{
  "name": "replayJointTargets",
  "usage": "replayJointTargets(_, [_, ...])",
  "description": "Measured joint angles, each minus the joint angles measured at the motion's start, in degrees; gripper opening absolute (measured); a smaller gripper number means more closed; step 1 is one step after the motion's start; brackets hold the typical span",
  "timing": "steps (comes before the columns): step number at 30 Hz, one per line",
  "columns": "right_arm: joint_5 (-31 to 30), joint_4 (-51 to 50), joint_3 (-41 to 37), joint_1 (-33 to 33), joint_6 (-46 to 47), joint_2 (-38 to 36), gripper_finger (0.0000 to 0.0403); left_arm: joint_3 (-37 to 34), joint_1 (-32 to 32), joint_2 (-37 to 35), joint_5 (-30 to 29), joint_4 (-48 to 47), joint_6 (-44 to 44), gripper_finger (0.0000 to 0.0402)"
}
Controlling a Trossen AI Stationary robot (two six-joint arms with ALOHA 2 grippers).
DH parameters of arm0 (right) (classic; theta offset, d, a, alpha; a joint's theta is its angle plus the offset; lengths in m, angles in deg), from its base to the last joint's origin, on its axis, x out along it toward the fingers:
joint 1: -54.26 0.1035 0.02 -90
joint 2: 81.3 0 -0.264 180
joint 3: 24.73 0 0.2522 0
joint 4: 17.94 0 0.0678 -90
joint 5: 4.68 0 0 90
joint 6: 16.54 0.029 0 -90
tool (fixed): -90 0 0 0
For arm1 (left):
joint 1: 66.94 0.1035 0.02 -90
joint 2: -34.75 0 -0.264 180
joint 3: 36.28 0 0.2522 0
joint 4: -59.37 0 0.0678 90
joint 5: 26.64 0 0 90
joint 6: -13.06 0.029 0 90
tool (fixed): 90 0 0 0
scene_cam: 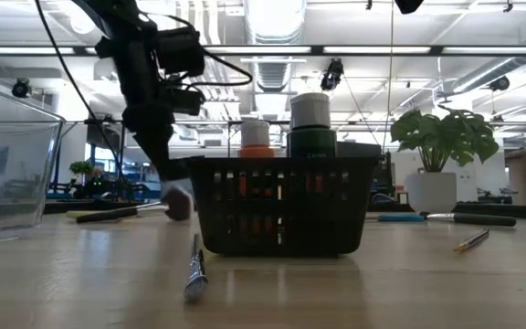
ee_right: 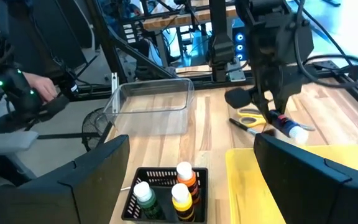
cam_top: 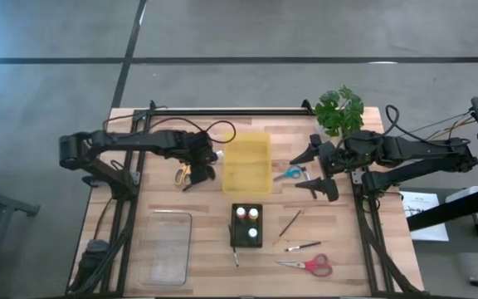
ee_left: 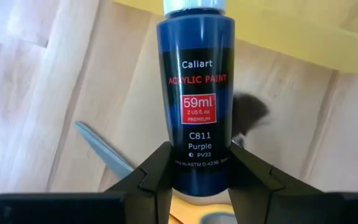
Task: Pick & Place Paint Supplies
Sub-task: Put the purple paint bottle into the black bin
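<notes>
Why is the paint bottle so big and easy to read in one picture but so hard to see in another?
Left wrist view: the purple paint bottle sits right before the lens between the left gripper fingers, so its label is sharp. Low view: it is dark and mostly hidden at the gripper; the near paintbrush is soft.

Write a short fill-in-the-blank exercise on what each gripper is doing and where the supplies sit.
1. The left gripper is shut on a bottle of ____ paint.
2. The right gripper hangs open, holding ____.
3. The black basket holds several paint ____.
4. The tray beside the left gripper is coloured ____.

Missing words: purple; nothing; bottles; yellow
</notes>
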Motion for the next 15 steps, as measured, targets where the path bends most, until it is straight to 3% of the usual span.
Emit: replayJointTargets(15, [0.0,0.0,-0.1,0.0,0.2,0.3,0.0343,-0.1,0.0,-0.4,1.5,-4.0,-0.9,0.0125])
